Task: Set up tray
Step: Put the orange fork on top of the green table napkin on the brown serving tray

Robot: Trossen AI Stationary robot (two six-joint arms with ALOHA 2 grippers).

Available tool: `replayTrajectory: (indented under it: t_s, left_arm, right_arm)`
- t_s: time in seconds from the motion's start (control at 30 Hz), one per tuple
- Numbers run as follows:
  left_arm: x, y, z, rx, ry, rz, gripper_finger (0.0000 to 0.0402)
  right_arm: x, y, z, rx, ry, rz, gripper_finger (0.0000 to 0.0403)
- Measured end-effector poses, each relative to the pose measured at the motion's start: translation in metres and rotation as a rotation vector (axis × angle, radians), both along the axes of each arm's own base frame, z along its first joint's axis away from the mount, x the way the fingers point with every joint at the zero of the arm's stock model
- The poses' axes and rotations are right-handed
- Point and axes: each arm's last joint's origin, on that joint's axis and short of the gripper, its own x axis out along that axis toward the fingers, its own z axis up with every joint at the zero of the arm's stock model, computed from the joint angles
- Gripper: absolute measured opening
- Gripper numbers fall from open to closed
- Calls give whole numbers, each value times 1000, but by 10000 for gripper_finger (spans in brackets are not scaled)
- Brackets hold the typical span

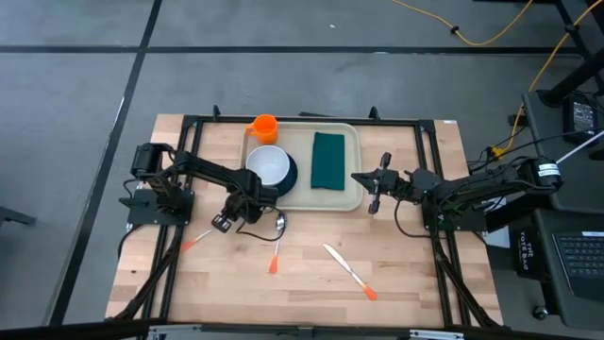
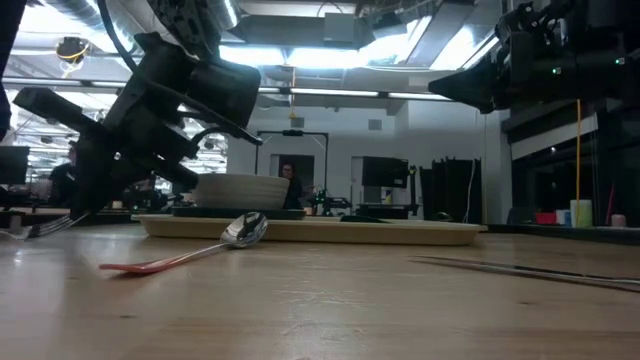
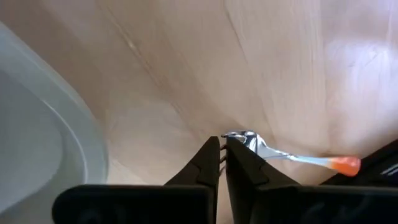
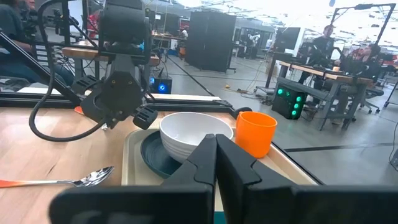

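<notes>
No brand, label or readable writing on any item in the four views. Tray [image 1: 351, 194] lies at the far middle of the wooden table [image 1: 311, 293]; on it a white bowl [image 1: 268, 164] sits in a dark plate [image 1: 288, 178] at the left end, a dark green napkin [image 1: 328, 160] lies flat near the middle, and an orange cup [image 1: 263, 127] stands at the far left corner. Left gripper [image 1: 223, 223] is low over the table just off the tray's near left corner, fingers [image 3: 205, 165] closed together with their tips at the metal end of a fork [image 3: 283, 155] with an orange handle; whether the tips actually clamp it cannot be made out, since the fingers cover that end. Spoon [image 1: 277, 238] with an orange handle lies just in front of the tray, knife [image 1: 345, 270] farther toward the near edge, both apart from the grippers. Right gripper [image 1: 374, 191] hangs above the tray's right edge, fingers [image 4: 205, 158] pressed shut, holding nothing. In the low view the plate and napkin are largely hidden behind the tray rim, and the cup cannot be made out. In the right wrist view the near part of the tray is cut off by the gripper body. People show in the room beyond, small and hard to make out
</notes>
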Motion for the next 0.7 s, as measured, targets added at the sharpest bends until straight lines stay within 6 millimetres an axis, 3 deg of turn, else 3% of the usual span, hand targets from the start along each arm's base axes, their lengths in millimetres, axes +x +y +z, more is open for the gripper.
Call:
replayTrajectory:
  t_s: [0.3, 0.5, 0.7]
  left_arm:
    - [11, 0, 13, 42, -43, 114, 2]
    - [16, 1, 48, 48, -182, 166, 2]
    - [2, 2, 85, 100, -324, 308, 2]
  right_arm:
    - [0, 0, 0, -1, -3, 0, 12]
    - [0, 0, 0, -1, -3, 0, 12]
    - [0, 0, 0, 2, -5, 0, 12]
